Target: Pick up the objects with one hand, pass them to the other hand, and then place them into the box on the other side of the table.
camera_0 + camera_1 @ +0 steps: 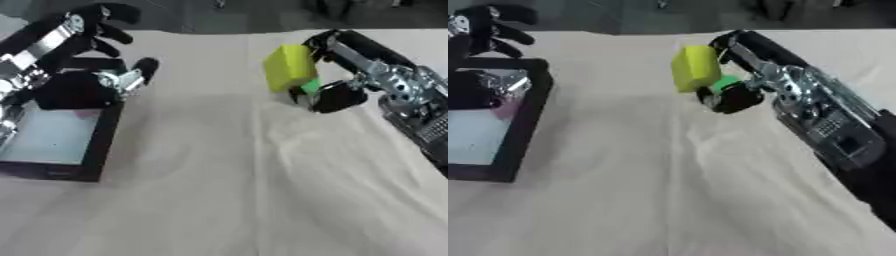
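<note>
A yellow block with a separate green thing behind it is held off the cream tablecloth by my right hand (337, 95), whose fingers and thumb are curled round it at the upper middle of the table. My left hand (83, 75) hovers over the far rim of the black-framed box (101, 145) on the left. Its fingers are spread and relaxed, and nothing is in them. A small pink thing (507, 106) lies inside the box near its far right corner.
The box has a pale bottom and black walls and stands at the left edge. Cream cloth (245, 200) covers the table, with wrinkles in the middle. The dark far edge of the table runs along the top of the view.
</note>
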Controlling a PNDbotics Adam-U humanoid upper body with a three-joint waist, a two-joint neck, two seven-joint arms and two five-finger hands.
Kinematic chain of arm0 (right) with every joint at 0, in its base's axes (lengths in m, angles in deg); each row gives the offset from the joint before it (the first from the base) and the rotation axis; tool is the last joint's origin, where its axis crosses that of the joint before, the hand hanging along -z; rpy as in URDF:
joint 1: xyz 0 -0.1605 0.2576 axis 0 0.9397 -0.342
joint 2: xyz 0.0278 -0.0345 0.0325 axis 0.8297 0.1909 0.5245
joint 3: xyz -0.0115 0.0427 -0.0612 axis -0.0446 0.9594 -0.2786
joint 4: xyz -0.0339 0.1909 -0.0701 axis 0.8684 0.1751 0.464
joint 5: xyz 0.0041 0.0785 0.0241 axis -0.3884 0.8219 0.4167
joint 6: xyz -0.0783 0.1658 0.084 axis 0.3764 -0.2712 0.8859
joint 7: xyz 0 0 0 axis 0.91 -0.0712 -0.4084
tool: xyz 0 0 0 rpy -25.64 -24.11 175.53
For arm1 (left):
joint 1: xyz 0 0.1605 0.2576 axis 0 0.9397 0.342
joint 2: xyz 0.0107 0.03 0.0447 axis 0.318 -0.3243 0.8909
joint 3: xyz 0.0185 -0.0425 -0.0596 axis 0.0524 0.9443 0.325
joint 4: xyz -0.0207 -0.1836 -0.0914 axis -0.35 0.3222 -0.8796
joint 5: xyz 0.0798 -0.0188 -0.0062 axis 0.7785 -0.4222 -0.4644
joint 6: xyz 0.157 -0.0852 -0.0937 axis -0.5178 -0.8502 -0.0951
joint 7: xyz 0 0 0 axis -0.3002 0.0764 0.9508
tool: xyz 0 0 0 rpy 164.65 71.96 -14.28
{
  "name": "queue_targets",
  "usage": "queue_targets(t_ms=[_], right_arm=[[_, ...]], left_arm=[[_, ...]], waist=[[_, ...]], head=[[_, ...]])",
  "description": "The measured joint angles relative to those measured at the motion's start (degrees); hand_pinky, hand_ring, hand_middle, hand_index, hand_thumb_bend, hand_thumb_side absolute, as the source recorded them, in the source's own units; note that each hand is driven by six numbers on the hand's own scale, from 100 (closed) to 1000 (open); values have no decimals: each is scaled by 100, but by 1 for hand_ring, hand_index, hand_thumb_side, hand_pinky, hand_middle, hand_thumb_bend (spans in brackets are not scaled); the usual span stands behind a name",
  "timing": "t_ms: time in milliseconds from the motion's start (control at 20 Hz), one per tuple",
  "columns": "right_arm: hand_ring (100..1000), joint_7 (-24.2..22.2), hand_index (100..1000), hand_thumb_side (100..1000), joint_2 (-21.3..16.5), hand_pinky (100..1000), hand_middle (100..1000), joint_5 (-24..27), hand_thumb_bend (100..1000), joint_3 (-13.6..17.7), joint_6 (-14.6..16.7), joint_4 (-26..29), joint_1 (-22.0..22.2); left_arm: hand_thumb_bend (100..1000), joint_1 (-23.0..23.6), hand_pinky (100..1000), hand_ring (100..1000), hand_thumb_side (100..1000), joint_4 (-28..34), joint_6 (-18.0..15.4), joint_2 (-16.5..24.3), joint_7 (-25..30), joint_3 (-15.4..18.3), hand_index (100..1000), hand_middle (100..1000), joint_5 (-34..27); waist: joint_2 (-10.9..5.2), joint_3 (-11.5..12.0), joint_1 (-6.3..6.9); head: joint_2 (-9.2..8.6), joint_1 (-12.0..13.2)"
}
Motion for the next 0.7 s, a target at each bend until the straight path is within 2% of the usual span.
queue_targets(t_ms=[150, 500, 650, 700], right_arm=[[778, 115, 586, 100, 103, 835, 708, 16, 100, -50, -58, 0, -16], [769, 477, 583, 100, 326, 826, 708, 120, 100, -148, -187, 1, -48], [767, 621, 582, 100, 417, 823, 708, 192, 100, -213, -247, 1, -63], [767, 663, 582, 100, 453, 823, 708, 214, 100, -235, -271, 1, -81]], left_arm=[[366, -157, 814, 841, 421, 0, 46, -34, 165, -99, 916, 866, 148], [404, -418, 827, 846, 431, 2, 142, -135, 557, -318, 921, 865, 436], [467, -526, 844, 857, 433, 3, 182, -179, 751, -399, 926, 872, 609], [449, -575, 846, 859, 433, 3, 192, -184, 831, -431, 927, 875, 669]], waist=[[-1, -1, 0], [-4, -6, 16], [-5, -6, 28], [-7, -7, 32]], head=[[0, 3], [50, 4], [53, 4], [53, 4]])
